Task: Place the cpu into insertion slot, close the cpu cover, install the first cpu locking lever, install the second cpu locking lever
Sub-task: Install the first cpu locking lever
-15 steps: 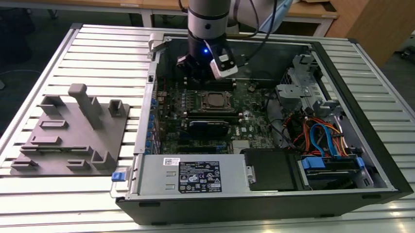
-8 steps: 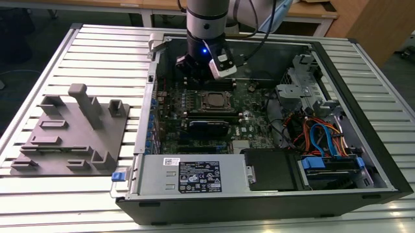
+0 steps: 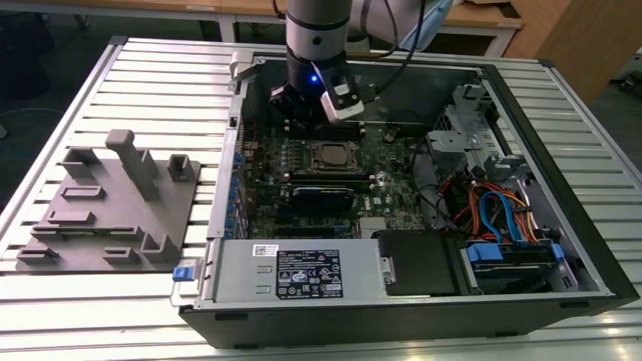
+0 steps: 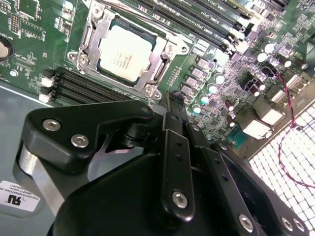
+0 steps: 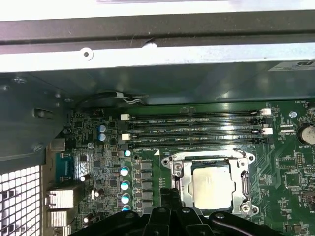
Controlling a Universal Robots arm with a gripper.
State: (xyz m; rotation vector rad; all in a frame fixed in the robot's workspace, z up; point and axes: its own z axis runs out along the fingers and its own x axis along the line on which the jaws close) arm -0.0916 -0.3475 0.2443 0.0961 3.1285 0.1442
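Exterior view: your gripper (image 3: 299, 120) hung inside the open computer case (image 3: 561, 226), just beside the insertion slot (image 3: 313, 147). Second wrist view: the cpu (image 4: 123, 53) lay seated in that slot, the cpu cover (image 4: 158, 64) apparently down around it. First wrist view: the gripper (image 5: 170, 199) looked to have its jaws pressed together, near the slot.

Arm (image 3: 319, 30) upright, gripper (image 4: 172, 100) downward, fingers (image 4: 170, 112) together.

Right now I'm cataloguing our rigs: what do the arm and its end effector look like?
The arm is a grey cylinder ending in a black wrist with a lit blue light, a small white box mounted beside it and a dark cable looping off. The end effector is black linked bars studded with silver screw heads.
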